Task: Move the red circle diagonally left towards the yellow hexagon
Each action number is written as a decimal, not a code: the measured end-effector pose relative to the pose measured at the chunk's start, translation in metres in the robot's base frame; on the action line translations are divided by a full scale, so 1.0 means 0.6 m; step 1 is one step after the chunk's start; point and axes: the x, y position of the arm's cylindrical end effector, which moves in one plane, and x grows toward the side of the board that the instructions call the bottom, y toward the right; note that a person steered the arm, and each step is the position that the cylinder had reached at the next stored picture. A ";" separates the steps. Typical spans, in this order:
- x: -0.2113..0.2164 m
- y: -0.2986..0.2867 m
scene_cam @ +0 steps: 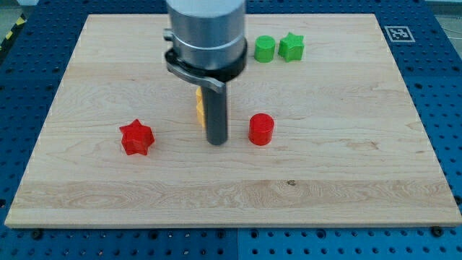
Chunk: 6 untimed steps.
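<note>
The red circle (261, 129) stands near the board's middle. My tip (217, 142) touches the board just to the view's left of it, a small gap apart. A yellow block (199, 107), its shape mostly hidden behind my rod, sits right behind the rod, up and left of the red circle. A red star (136, 137) lies further to the view's left.
A green circle (265, 49) and a green star (291, 46) sit side by side near the view's top. The wooden board (346, 180) lies on a blue perforated table. A fiducial marker (397, 33) is at the board's top right corner.
</note>
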 end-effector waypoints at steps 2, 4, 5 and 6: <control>0.059 0.173; -0.022 0.145; -0.045 0.094; -0.019 0.104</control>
